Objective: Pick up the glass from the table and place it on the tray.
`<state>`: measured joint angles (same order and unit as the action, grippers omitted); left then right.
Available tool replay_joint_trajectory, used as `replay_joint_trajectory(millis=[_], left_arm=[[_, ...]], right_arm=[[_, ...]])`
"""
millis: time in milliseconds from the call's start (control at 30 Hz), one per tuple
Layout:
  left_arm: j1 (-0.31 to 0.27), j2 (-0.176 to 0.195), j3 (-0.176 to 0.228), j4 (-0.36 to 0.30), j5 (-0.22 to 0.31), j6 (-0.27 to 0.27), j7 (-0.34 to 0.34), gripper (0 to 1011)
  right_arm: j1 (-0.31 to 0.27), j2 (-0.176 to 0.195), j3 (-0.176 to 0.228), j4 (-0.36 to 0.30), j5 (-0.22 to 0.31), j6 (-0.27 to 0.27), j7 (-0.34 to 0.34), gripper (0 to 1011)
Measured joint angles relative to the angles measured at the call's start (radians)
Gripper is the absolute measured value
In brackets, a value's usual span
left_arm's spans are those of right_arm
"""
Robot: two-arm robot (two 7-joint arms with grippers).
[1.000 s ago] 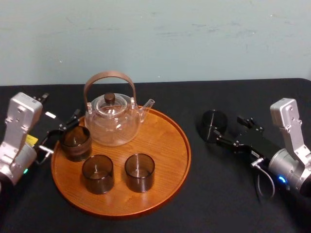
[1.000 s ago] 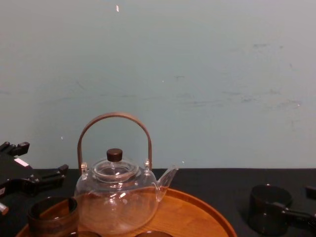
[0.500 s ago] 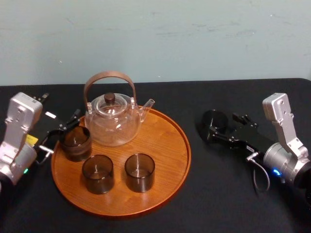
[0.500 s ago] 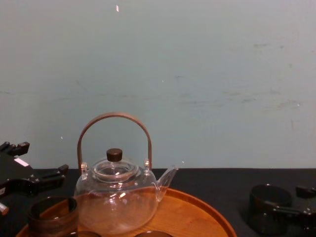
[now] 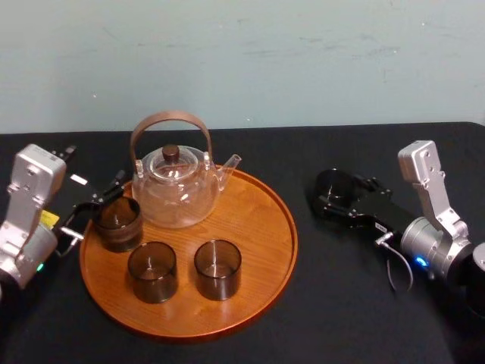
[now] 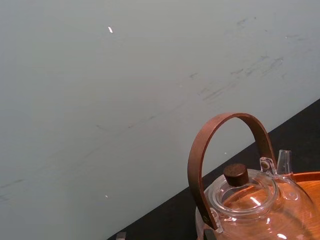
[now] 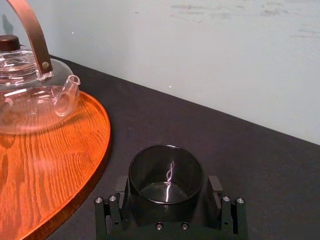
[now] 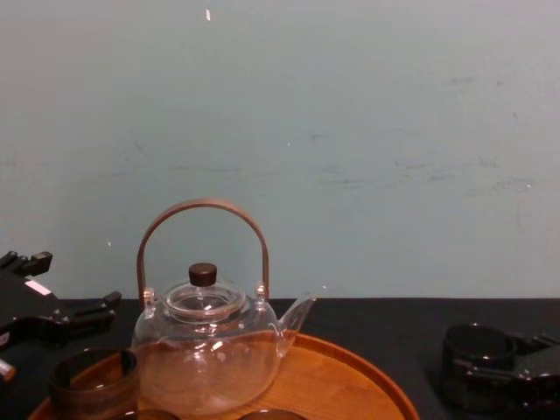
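**Right gripper straddled the glass on the bench**

The right arm reached in low from the right, its silver wrist raised. The right gripper (image 5: 338, 200) lay near the bench (image 5: 341, 303), fingers spread to either side of the dark glass (image 7: 166, 182). The glass stood upright on the bench, just right of the tray (image 5: 261, 250) and off its rim. The right wrist view showed a finger (image 7: 121, 189) close beside each wall of the glass; whether they touched it could not be told. The left arm rested at the tray's left edge, the left gripper (image 5: 102, 199) open and empty beside one of three dark cups (image 5: 118, 222) on the tray. A glass teapot (image 5: 176, 189) stood behind them. The bench was black, the wall (image 5: 303, 61) behind pale blue-green.
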<state>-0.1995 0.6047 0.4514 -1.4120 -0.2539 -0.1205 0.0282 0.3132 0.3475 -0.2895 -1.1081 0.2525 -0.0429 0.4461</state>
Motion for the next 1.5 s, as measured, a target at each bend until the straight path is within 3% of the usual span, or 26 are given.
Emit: replay_joint_trajectory(millis=[400, 1000, 1200, 1500], left_arm=[[0.0, 0.0, 0.0, 0.0, 0.0, 0.0, 0.0, 1001], [0.0, 0.0, 0.0, 0.0, 0.0, 0.0, 0.0, 1001], [0.0, 0.0, 0.0, 0.0, 0.0, 0.0, 0.0, 1001], [0.0, 0.0, 0.0, 0.0, 0.0, 0.0, 0.0, 1001]], right_arm=[[0.036, -0.012, -0.022, 0.057, 0.007, 0.003, 0.025, 1002], [0.041, -0.013, -0.027, 0.061, 0.007, 0.002, 0.025, 1000], [0.04, -0.012, -0.027, 0.06, 0.007, 0.003, 0.025, 902], [0.04, -0.012, -0.026, 0.06, 0.007, 0.003, 0.024, 901]])
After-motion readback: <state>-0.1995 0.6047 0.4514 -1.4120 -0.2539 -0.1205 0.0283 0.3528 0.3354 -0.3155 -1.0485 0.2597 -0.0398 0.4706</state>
